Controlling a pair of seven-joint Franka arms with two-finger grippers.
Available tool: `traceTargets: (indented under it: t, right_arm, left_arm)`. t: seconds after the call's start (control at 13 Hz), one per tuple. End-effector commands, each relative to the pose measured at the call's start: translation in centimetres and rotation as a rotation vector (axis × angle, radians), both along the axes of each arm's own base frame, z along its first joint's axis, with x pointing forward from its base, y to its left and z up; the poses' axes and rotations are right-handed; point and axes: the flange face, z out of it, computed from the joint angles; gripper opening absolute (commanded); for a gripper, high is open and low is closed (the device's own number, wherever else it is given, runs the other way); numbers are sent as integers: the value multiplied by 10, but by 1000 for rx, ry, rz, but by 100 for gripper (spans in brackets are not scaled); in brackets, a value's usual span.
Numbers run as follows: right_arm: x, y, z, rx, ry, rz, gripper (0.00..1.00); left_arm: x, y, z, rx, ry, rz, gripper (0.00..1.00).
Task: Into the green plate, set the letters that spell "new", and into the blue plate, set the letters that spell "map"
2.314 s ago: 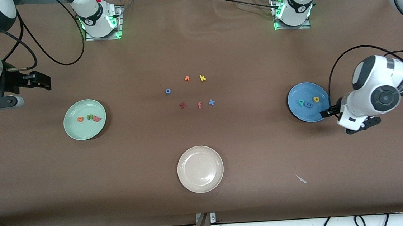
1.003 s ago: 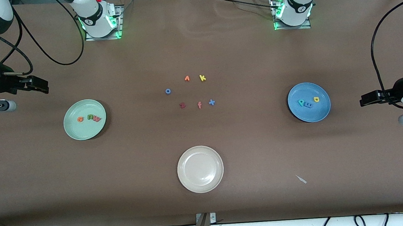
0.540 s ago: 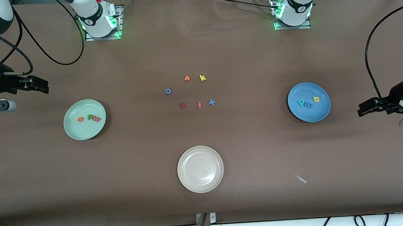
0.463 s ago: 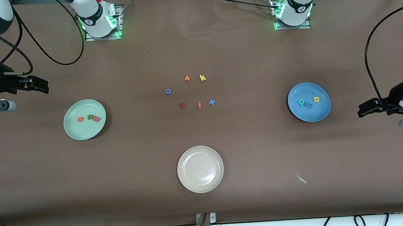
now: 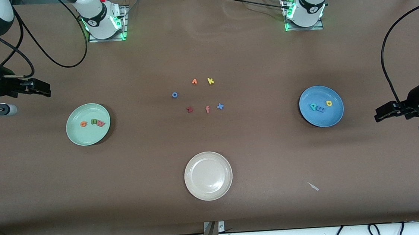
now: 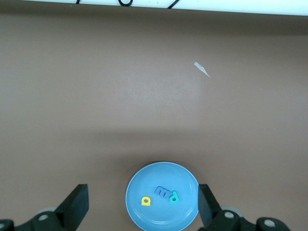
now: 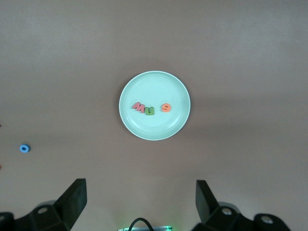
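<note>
**Both words plated, both arms drawn back**

Having pulled away from the round medium-blue plate (image 5: 321, 106) since the earlier frames, now hanging over bare table at the left arm's end: left gripper (image 5: 379, 113), jaws spread wide and empty.

Going near to far:
- Sitting empty nearest the camera: cream-white plate (image 5: 208, 175).
- Lying inside the blue plate: teal "p" (image 5: 312, 106), blue "m" (image 5: 320, 108), yellow "a" (image 5: 328, 103).
- Lying inside the round pale mint-green plate (image 5: 88, 124): orange "e" (image 5: 83, 124), green "n" (image 5: 93, 121), pinkish-red "w" (image 5: 100, 123).
- Waiting over the table at the right arm's end: right gripper (image 5: 45, 90), jaws wide, empty.

Showing each row between open fingers: wrist views only. Showing the leftover letters mid-table together: front view only.
</note>
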Motion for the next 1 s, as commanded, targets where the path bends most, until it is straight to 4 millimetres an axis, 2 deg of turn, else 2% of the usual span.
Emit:
traceTargets:
  t: [0.0,0.15,0.46,0.93]
  right_arm:
    - [-2,3,4,12,4,-13,100]
    - [-2,4,4,13,4,-12,100]
    - [-3,5,3,13,6,-6,100]
    - [-3,5,3,12,7,-11,100]
  left_arm:
    - [-5,-14,-8,-16,17,-40,100]
    - [-5,-19,-14,-17,29,-46,100]
    - [-6,-10,-16,-15,31,-101,100]
    - [-10,-12,-24,-14,51,-108,99]
